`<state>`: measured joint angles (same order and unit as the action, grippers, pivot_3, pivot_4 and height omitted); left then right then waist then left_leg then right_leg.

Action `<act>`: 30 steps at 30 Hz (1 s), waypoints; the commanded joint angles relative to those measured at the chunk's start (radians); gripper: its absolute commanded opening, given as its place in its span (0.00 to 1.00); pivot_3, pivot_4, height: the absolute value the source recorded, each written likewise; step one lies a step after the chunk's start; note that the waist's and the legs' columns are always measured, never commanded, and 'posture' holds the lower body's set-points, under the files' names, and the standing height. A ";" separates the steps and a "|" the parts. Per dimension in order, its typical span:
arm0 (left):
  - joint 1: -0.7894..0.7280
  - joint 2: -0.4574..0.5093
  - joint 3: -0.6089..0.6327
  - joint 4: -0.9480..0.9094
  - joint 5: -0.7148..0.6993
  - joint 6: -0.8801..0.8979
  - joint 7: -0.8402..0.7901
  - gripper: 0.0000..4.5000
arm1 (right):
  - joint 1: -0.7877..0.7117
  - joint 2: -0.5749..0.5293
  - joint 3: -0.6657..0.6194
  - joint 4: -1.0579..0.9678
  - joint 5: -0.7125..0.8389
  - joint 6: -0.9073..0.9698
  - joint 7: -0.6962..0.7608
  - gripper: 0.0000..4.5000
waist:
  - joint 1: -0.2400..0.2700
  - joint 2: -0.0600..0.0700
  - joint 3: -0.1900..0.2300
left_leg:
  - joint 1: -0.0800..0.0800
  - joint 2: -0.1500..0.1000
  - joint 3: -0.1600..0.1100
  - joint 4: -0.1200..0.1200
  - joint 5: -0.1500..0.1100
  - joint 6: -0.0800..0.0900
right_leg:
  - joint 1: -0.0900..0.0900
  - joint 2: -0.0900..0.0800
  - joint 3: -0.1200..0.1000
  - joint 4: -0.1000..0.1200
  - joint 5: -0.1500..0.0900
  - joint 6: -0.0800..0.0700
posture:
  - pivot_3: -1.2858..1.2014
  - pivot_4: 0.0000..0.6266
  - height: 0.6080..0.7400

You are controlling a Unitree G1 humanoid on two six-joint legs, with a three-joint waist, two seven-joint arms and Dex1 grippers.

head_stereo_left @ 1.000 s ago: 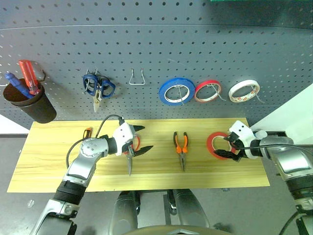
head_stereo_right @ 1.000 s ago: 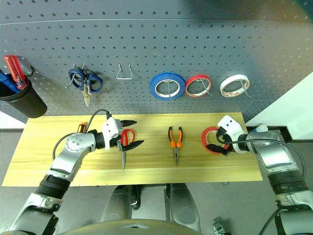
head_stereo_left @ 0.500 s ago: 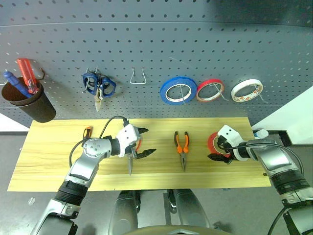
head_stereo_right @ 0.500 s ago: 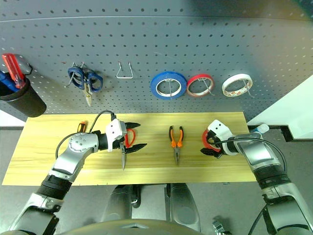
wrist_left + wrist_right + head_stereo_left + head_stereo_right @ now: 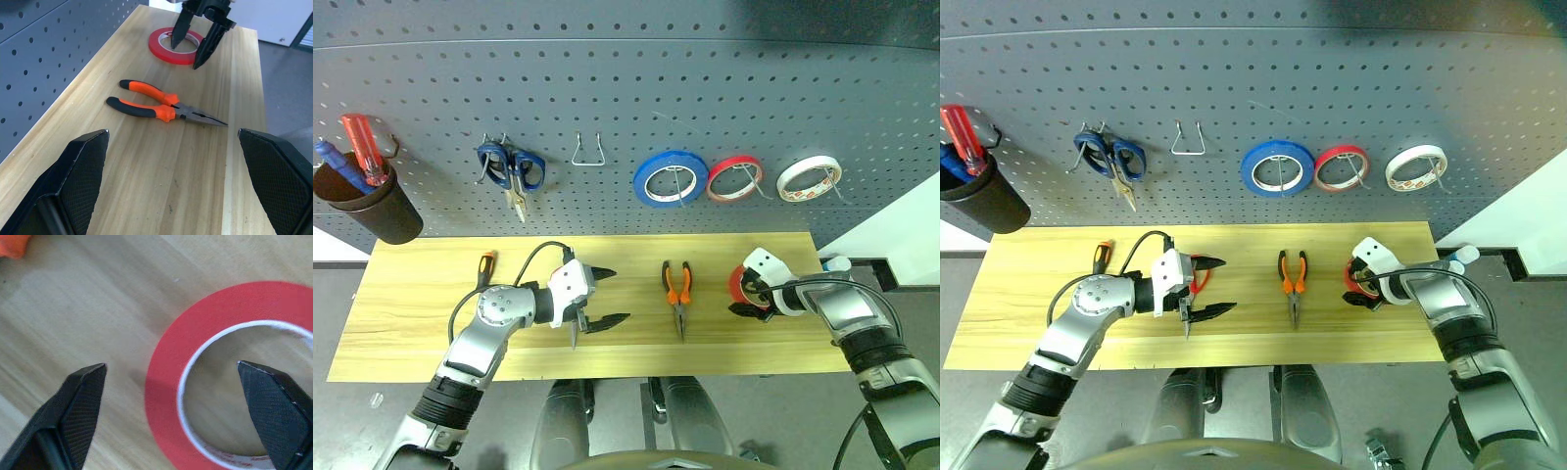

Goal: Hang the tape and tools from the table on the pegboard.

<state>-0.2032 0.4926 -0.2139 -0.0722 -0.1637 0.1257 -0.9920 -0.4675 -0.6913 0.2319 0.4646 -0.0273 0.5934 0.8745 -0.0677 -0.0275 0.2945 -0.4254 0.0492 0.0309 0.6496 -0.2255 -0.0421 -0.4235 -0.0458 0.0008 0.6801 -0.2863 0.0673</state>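
Table (image 5: 421, 323): long top of light yellowish wood, its long axis running left to right below the pegboard (image 5: 705, 88).
Red tape (image 5: 740, 286): lies flat near the table's right end, about midway between the back and front edges. No writing can be read on it.
Right gripper (image 5: 751, 297): jaws apart, straddling the near-side band of the red tape, one finger inside the ring's hole and one outside; not closed on it.
Pliers (image 5: 676, 294): lie flat just right of the table's middle, long axis front to back, orange-and-black handles toward the pegboard, nose toward the front edge.
Red-handled scissors (image 5: 1191, 294): lie left of the middle, blades pointing to the front edge, partly hidden by the left gripper (image 5: 611, 295).
Left gripper: jaws spread wide, pointing right along the table, holding nothing.
Screwdriver (image 5: 486, 264): orange-and-black handle near the back edge, toward the left end; the shaft is hidden.
Pegboard: already carries blue-handled scissors (image 5: 512, 171), a blue roll (image 5: 669, 180), a smaller red roll (image 5: 735, 179), a white roll (image 5: 805, 179), an empty wire hook (image 5: 588, 153) and a dark cup (image 5: 374, 206).
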 commanded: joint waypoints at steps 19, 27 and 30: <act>0.005 0.013 0.030 -0.039 -0.054 -0.024 -0.014 1.00 | 0.118 -0.071 -0.087 -0.371 0.096 0.201 0.128 0.15 | 0.001 0.000 -0.001 | -0.003 0.000 0.000 -0.002 0.000 0.000 | -0.003 0.001 -0.001 0.000 0.000 0.000 | 0.47 0.39 0.87; 0.049 0.039 0.135 -0.080 -0.172 -0.099 -0.072 1.00 | 0.338 -0.100 -0.318 -0.800 0.317 0.150 0.169 0.15 | -0.002 -0.001 -0.002 | -0.003 0.000 0.000 -0.002 0.000 0.000 | -0.004 0.002 -0.001 0.000 0.000 0.001 | 0.46 0.35 0.87; 0.052 0.050 0.162 -0.077 -0.189 -0.117 -0.078 1.00 | 0.351 -0.079 -0.390 -0.879 0.392 0.130 0.152 0.15 | -0.004 -0.001 -0.002 | -0.003 -0.001 0.001 -0.001 0.000 0.000 | -0.004 0.001 -0.001 0.000 0.000 0.001 | 0.45 0.33 0.87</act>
<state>-0.1585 0.5347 -0.0854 -0.1184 -0.3221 0.0402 -1.0629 -0.1128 -0.7768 -0.0831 -0.3316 0.3014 0.7438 1.0337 -0.0717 -0.0282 0.2922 -0.4285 0.0486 0.0320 0.6494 -0.2255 -0.0424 -0.4271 -0.0443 0.0001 0.6800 -0.2861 0.0688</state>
